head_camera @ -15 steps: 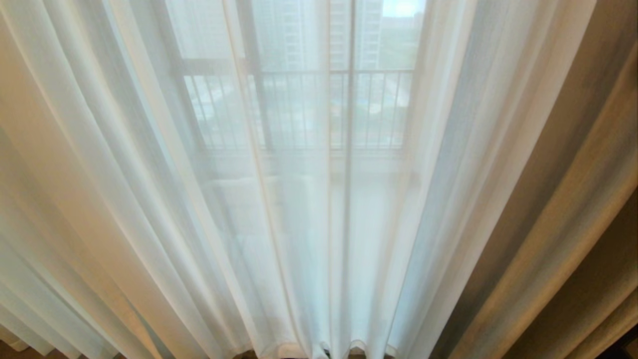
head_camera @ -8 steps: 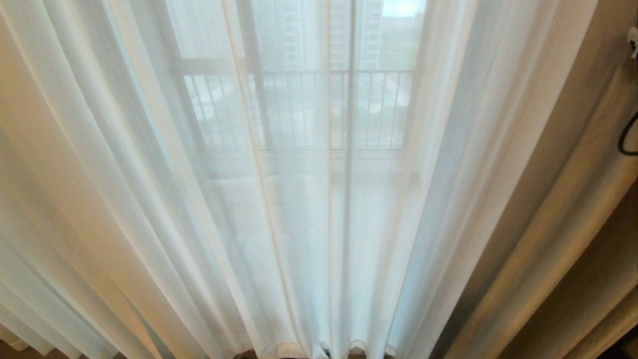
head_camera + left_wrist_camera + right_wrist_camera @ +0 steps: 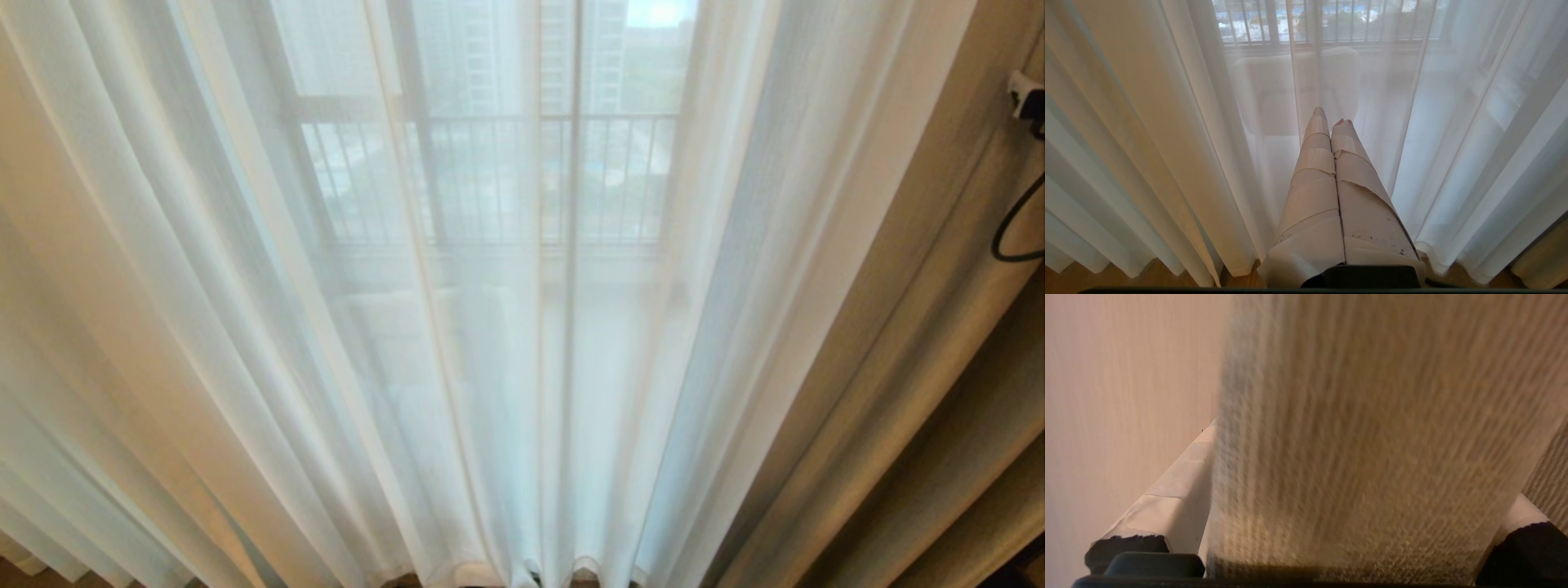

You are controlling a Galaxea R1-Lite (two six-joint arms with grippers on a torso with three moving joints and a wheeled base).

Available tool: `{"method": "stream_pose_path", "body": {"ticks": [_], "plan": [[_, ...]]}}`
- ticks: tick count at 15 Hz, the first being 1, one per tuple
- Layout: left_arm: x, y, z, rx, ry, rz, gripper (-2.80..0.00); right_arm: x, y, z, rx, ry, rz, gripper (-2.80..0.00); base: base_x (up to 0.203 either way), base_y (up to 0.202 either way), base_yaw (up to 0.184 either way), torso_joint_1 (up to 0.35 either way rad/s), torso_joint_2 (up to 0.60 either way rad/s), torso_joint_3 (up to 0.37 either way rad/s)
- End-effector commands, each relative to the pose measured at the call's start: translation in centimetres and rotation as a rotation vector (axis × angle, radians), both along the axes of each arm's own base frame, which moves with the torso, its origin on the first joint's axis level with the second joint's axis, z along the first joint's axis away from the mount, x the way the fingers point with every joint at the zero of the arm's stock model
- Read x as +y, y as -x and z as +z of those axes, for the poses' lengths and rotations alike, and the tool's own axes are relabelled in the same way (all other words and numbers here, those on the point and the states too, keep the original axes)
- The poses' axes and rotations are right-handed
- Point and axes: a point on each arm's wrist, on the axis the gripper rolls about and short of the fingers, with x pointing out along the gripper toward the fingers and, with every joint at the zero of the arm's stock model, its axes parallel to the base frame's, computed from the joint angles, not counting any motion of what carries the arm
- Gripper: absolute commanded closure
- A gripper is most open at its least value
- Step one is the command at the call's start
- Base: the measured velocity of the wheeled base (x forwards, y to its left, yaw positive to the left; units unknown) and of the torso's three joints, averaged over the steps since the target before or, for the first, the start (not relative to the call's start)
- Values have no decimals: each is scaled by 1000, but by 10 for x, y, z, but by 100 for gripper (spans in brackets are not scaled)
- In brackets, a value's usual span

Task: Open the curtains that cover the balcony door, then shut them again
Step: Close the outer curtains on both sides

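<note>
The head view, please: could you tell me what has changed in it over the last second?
The right arm with its black cable has come in at the right edge, against the beige drape. The sheers hang closed as before.

Daylight comes in pale and diffuse from outside, where a railing of thin vertical bars [image 3: 490,180] runs across the view. Beyond the railing stand tall apartment towers [image 3: 563,57], with a patch of bright sky [image 3: 661,12] above them to the right and hazy greenery lower down. Below the railing lies a pale balcony floor [image 3: 1412,106], where a blurred white boxy shape [image 3: 1274,90] stands, and nearer than all this a strip of brown wooden floor [image 3: 1155,275] shows indoors.
</note>
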Motion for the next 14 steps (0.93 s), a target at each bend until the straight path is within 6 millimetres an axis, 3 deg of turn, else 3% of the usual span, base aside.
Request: {"method": "stream_pose_path", "body": {"ticks": [1,6,7,14], "plan": [[0,0,0,-1,0,0,0,-3,0,-1,-1,3,-3,-280,0,0,0,0,0,0],[0,0,0,-1,0,0,0,-8,-1,2,-12,23,19,-280,0,0,0,0,0,0],[0,0,0,-1,0,0,0,-8,-1,2,-12,25,20,0,0,0,0,0,0,0],[0,0,0,-1,0,0,0,-6,4,8,-35,11,29,0,0,0,0,0,0,0]]}}
